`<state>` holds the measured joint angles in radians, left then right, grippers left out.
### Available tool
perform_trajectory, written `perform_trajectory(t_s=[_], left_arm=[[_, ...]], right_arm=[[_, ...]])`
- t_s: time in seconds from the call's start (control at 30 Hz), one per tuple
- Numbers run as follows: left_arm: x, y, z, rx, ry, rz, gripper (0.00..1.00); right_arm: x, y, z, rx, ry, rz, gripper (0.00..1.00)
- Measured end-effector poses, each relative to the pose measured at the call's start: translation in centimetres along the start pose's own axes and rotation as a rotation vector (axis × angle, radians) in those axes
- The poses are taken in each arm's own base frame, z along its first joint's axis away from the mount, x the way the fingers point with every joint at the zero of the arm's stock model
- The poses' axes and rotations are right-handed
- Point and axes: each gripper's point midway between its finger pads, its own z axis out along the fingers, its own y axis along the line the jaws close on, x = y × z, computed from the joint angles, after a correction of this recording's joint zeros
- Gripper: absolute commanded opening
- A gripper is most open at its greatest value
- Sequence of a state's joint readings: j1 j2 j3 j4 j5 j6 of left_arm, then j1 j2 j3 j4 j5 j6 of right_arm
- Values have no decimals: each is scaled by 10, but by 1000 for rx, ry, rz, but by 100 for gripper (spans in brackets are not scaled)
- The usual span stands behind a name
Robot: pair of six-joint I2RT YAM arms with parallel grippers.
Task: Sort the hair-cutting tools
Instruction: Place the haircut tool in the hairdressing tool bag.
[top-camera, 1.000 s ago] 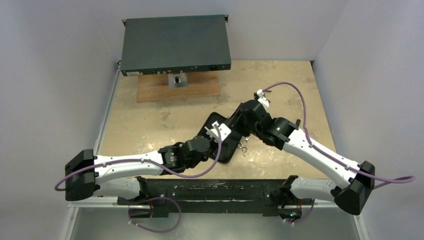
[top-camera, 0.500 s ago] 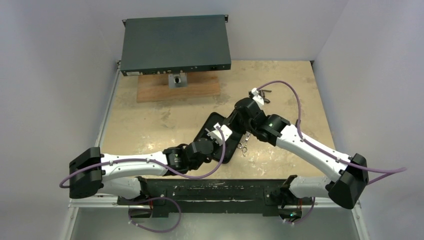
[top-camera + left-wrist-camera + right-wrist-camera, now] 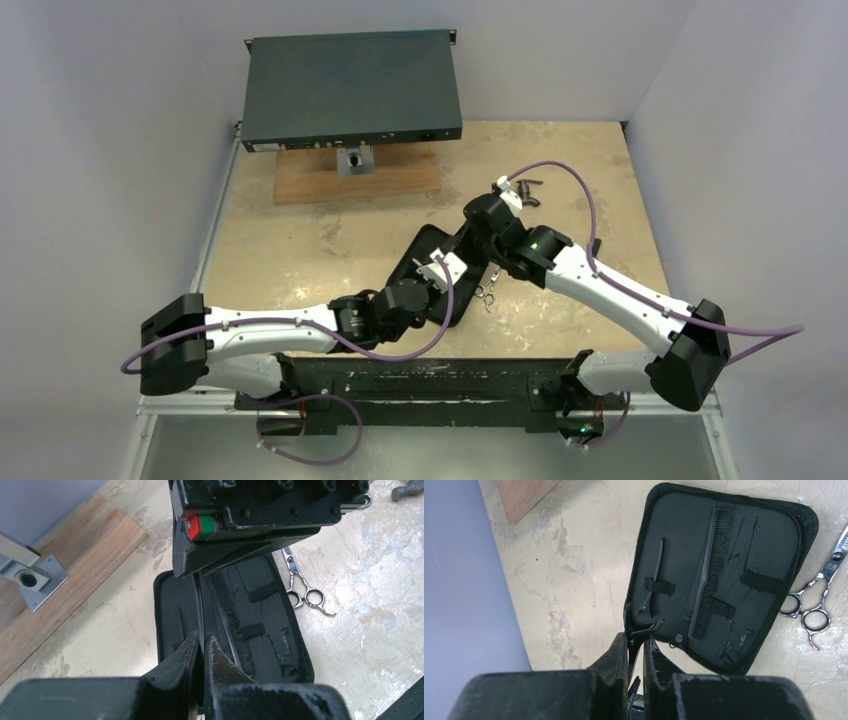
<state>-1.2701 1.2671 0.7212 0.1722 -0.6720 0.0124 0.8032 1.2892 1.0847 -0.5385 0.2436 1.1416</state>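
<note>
My left gripper (image 3: 202, 637) is clenched, my right gripper (image 3: 635, 639) nips the thin black tool the left one holds, well above the case (image 3: 769, 545).

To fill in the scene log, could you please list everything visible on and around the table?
case: one, black, lying open mid-table
comb: one, black, inside the case
clip: one, black, inside the case under a strap, beside the comb
scissors: one, silver, on the table beside the case, outside it
small dark tool: one, towards the table's right, too small to identify
box: one, dark grey, at the table's back
wooden board: one, brown, in front of the box
bracket: one, silver, on the board
table: one, mottled beige
left gripper: black, closed on a thin black tool, well above the case
right gripper: black, fingers nearly together on the same thin black tool, well above the case
</note>
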Motion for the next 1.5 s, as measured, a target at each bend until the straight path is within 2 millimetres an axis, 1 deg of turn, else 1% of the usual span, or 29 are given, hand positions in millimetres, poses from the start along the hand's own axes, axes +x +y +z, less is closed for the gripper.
perform_trajectory(t_s=[0.13, 0.2, 0.3, 0.4, 0.47, 0.6, 0.7, 0.8, 0.87, 0.9, 0.97, 1.07, 1.1, 1.13, 1.23, 1.33, 1.5], left_arm=[[1, 0, 1, -9, 1, 2, 1], [1, 1, 1, -13, 2, 2, 12], [1, 0, 1, -16, 3, -14, 34], [4, 2, -1, -28, 12, -27, 51], [4, 6, -4, -41, 17, -40, 54], [-5, 21, -17, -75, 1, -91, 57], [-12, 36, -30, -110, -13, -154, 57], [-13, 61, -41, -163, -13, -267, 55], [-3, 78, -43, -212, -2, -354, 53], [9, 86, -43, -240, 15, -392, 53], [31, 93, -41, -279, 58, -418, 53], [67, 86, -37, -303, 148, -416, 52], [76, 84, -36, -310, 175, -416, 52], [83, 82, -34, -318, 195, -419, 52], [99, 82, -31, -345, 229, -453, 52], [112, 84, -27, -368, 246, -493, 51], [133, 85, -21, -378, 265, -548, 50]], right_arm=[[0, 0, 0, 0, 1, 1, 0], [0, 0, 0, 0, 1, 1, 0], [-1, -1, 0, 5, -5, -3, 0], [-7, -8, 1, 31, -32, -10, 0], [-12, -13, 2, 52, -53, -17, 0], [-24, -19, 4, 73, -89, -15, 0], [-31, -24, 6, 92, -119, -19, 0], [-38, -26, 11, 106, -146, -19, 0], [-38, -26, 20, 113, -154, -21, 0], [-37, -26, 27, 120, -156, -23, 0], [-33, -31, 40, 144, -153, -32, 0], [-26, -40, 61, 189, -142, -52, 0], [-24, -45, 70, 211, -143, -62, 0], [-23, -47, 73, 218, -142, -65, 0], [-19, -56, 89, 261, -145, -84, 0], [-17, -62, 104, 292, -149, -95, 0], [-20, -63, 124, 320, -179, -105, 0]])
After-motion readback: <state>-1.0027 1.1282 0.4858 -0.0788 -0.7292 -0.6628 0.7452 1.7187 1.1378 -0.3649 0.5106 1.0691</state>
